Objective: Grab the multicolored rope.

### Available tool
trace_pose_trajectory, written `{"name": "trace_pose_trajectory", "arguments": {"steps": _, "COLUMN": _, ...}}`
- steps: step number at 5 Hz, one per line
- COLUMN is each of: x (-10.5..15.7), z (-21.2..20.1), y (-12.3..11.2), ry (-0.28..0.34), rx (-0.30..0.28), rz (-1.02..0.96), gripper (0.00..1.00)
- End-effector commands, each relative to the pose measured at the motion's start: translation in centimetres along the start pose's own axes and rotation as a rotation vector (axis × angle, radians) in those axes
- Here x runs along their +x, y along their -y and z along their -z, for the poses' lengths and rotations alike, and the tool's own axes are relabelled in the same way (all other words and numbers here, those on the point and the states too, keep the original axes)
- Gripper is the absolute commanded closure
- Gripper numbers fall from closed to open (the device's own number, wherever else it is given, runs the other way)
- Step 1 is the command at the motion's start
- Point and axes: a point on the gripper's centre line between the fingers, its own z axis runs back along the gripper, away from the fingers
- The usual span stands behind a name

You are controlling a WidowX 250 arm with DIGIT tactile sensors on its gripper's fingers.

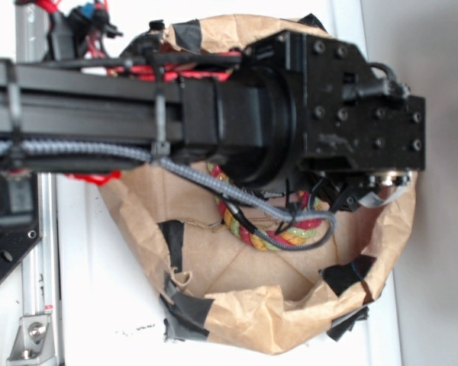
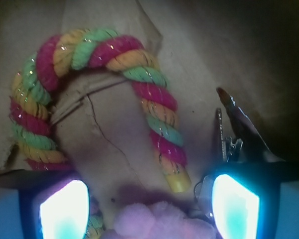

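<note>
We see a white tabletop [image 1: 84, 305] with a metal rail [image 1: 38, 297] along one edge. On it sits a crumpled brown paper bag [image 1: 252, 313], patched with black tape [image 1: 187, 309] and open like a bowl.

The black arm [image 1: 99, 99] reaches across the exterior view, and its blocky wrist housing [image 1: 343, 99] hangs over the bag's opening, hiding most of the inside. A grey braided cable [image 1: 191, 174] runs along the arm and loops down into the bag.

From the wrist camera, the gripper [image 2: 149, 204] points down at the bag floor. Its two fingers [image 2: 65, 209] glow pale blue at the bottom corners, spread wide, holding nothing.

The multicolored rope [image 2: 114, 55] lies on the paper, bent in an arch, one yellow end just ahead of the gap between the fingers. Something pink and fuzzy [image 2: 159, 221] shows at the bottom edge, near that end; we cannot tell whether they touch. From outside, only a short rope stretch peeks out under the wrist.
</note>
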Motion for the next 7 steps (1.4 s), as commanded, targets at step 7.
{"name": "trace_pose_trajectory", "arguments": {"steps": 7, "x": 1.4, "z": -2.2, "y": 0.1, "ry": 0.303, "rx": 0.073, "rz": 0.108, "gripper": 0.00}}
